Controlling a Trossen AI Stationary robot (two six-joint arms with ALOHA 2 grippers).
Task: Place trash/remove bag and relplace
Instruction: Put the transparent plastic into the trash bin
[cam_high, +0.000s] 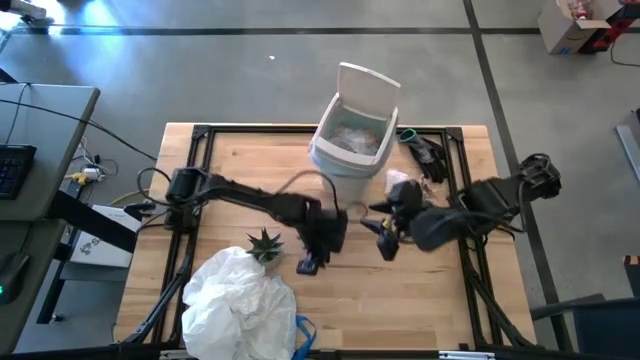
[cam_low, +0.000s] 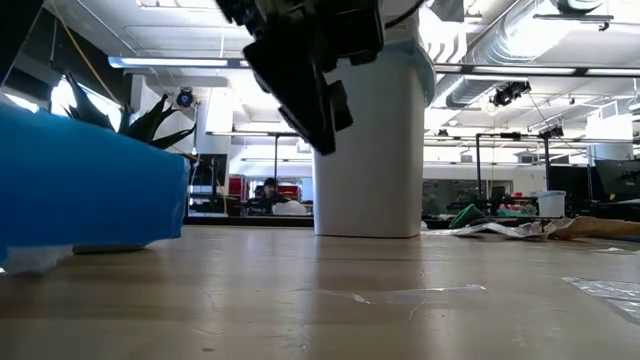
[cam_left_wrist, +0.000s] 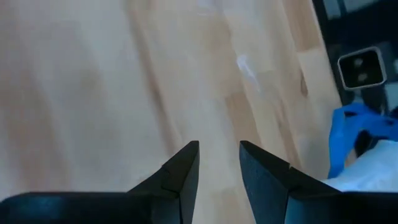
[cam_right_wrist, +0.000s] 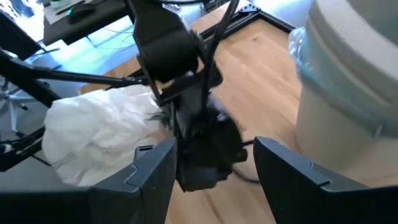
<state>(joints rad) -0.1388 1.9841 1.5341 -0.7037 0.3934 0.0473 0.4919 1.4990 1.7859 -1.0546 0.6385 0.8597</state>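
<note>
The left gripper (cam_left_wrist: 219, 163) hangs over bare wood with its two dark fingers a narrow gap apart and nothing between them; its wrist view shows only table boards under the tips, plus a scrap of blue plastic and white at one edge. From above, this same gripper (cam_high: 310, 262) sits near the middle of the table (cam_high: 400, 300), just beside the small spiky plant (cam_high: 265, 243).

The right gripper (cam_right_wrist: 214, 165) has its fingers about half open and empty. Its wrist view shows what lies past them: the left arm's wrist, a crumpled white bag (cam_right_wrist: 93, 140) behind it, and the white bin (cam_right_wrist: 351, 93) close by, with a light-blue liner (cam_right_wrist: 298, 43) folded over its rim. In the high view the right gripper (cam_high: 385, 243) hovers in front of the bin (cam_high: 352, 140).

Only the high view looks into the bin: crinkled pale trash (cam_high: 355, 138) lies inside, the lid tipped up behind. It also shows the big white bag (cam_high: 240, 305) heaped at the table's near left corner.

The low view adds clear plastic wrappers (cam_low: 400, 294) flat on the wood and paper scraps (cam_low: 520, 228) farther off beside the bin (cam_low: 370, 140).
</note>
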